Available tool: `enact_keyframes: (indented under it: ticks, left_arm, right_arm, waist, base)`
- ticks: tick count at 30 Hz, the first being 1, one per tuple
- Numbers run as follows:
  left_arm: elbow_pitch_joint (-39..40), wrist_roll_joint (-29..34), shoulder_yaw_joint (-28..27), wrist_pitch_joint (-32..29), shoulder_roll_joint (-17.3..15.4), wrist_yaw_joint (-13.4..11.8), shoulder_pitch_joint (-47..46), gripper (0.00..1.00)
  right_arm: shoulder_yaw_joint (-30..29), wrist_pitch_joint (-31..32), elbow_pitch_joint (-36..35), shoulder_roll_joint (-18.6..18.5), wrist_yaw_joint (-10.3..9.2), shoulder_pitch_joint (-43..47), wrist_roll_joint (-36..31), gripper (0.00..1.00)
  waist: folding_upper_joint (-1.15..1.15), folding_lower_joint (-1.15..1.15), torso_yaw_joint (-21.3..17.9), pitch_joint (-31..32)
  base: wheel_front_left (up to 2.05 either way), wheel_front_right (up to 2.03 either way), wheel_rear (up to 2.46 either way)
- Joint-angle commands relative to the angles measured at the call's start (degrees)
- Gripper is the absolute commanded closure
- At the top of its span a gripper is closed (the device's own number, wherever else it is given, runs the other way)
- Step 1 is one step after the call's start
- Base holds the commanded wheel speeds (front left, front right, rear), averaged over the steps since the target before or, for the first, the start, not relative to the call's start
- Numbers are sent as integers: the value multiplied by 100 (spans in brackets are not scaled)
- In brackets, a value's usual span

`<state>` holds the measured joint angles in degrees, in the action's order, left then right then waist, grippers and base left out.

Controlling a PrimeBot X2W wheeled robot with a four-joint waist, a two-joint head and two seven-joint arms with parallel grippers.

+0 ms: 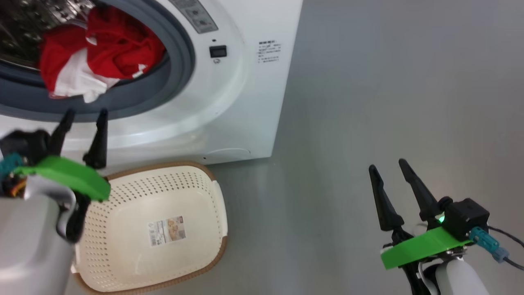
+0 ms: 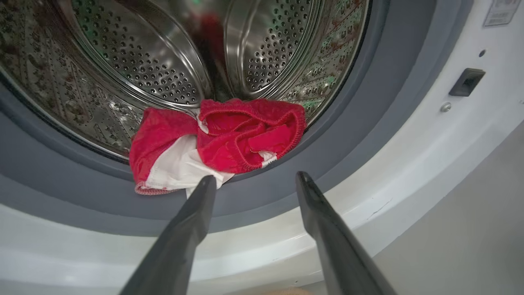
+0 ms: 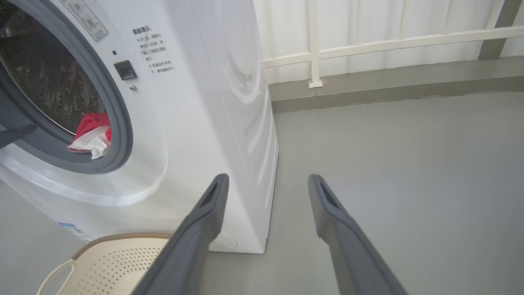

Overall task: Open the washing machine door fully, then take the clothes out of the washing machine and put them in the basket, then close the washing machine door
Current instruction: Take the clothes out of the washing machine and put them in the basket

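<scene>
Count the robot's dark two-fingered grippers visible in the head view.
2. The left gripper points at the white front-loading washing machine, by the cream perforated plastic basket; the right gripper hangs over grey floor, lower right.

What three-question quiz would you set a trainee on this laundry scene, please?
1. True or false: the basket holds no clothes.
2. Pick one. The left gripper is: A) open, fingers pointing toward the clothes; B) shut on the clothes; C) down inside the basket.
3. Fill the gap: the right gripper is open, holds nothing, and hangs over the bare grey ____.

Key: 1 true; 2 A; 3 floor.
</scene>
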<state>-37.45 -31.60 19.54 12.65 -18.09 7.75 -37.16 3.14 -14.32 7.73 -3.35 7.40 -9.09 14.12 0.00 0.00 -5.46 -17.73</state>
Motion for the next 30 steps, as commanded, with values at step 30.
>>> enact_keyframes:
  ticks: [30]
  left_arm:
    - [-2245, -1205, 1765, -881, -1061, -26, -3618, 0]
  right_arm:
    - [656, -68, -560, 46, 9, -990, 471, 0]
  waist:
    - [0, 0, -893, -1793]
  base:
    - [0, 0, 0]
